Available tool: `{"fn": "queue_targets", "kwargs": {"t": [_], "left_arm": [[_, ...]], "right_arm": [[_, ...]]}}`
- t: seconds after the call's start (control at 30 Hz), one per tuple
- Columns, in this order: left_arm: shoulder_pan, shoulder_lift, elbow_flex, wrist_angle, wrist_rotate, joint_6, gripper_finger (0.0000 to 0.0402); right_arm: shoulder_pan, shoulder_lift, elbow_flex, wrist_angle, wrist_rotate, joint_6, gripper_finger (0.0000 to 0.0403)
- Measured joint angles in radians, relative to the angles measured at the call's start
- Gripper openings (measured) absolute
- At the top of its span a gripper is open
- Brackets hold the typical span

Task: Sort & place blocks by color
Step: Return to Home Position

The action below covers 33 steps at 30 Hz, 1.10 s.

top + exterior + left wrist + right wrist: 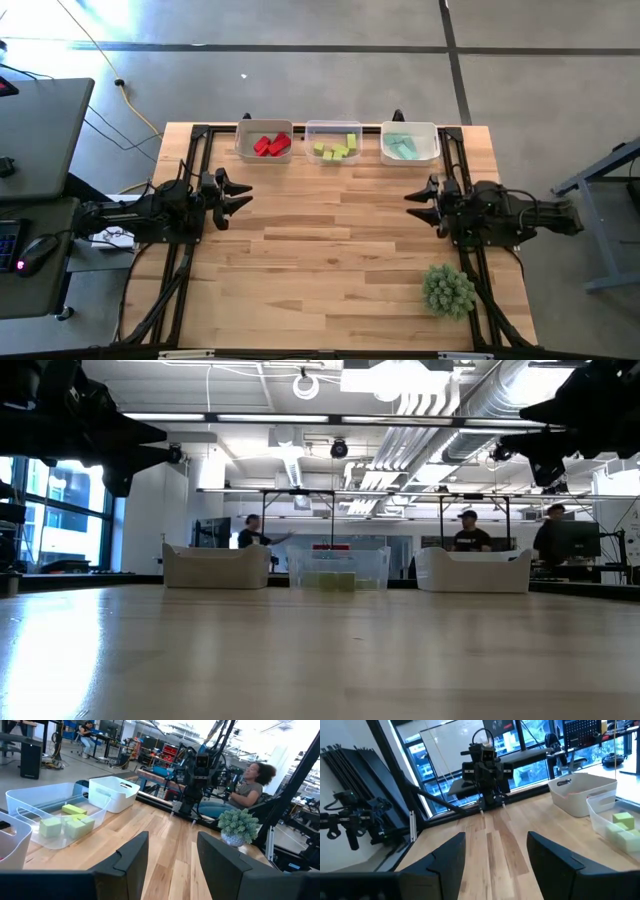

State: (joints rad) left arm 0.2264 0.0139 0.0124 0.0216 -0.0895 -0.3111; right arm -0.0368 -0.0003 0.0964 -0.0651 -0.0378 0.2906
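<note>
Three bins stand in a row at the table's far edge. Red blocks (272,145) lie in the left white bin (243,147). Yellow-green blocks (336,150) lie in the clear middle bin (332,126), also seen as yellow-green blocks (67,822) in the left wrist view. Teal blocks (403,147) lie in the right white bin (432,140). My left gripper (240,194) is open at the table's left side, above the wood. My right gripper (415,198) is open at the right side, facing it.
A spiky green plant-like ball (448,290) sits near the table's right near corner, also visible as the plant ball (238,826). Black frame rails run along both table sides. People sit and stand in the room beyond the far edge. Bare wood lies between the two grippers.
</note>
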Motion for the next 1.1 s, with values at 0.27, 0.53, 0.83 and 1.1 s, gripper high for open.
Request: {"fn": "queue_targets", "kwargs": {"t": [0.27, 0.53, 0.83, 1.1], "left_arm": [[0.000, 0.000, 0.000, 0.000, 0.000, 0.000, 0.0158], [0.000, 0.000, 0.000, 0.000, 0.000, 0.000, 0.0158], [0.000, 0.000, 0.000, 0.000, 0.000, 0.000, 0.0158], [0.000, 0.000, 0.000, 0.000, 0.000, 0.000, 0.0158]], "right_arm": [[0.000, 0.004, -0.032, 0.026, 0.001, 0.019, 0.0197], [0.000, 0.004, -0.033, 0.000, 0.003, 0.023, 0.0197], [0.000, 0.007, -0.048, -0.024, 0.021, 0.051, 0.0197], [0.000, 0.007, -0.048, -0.024, 0.034, 0.138, 0.0197]]}}
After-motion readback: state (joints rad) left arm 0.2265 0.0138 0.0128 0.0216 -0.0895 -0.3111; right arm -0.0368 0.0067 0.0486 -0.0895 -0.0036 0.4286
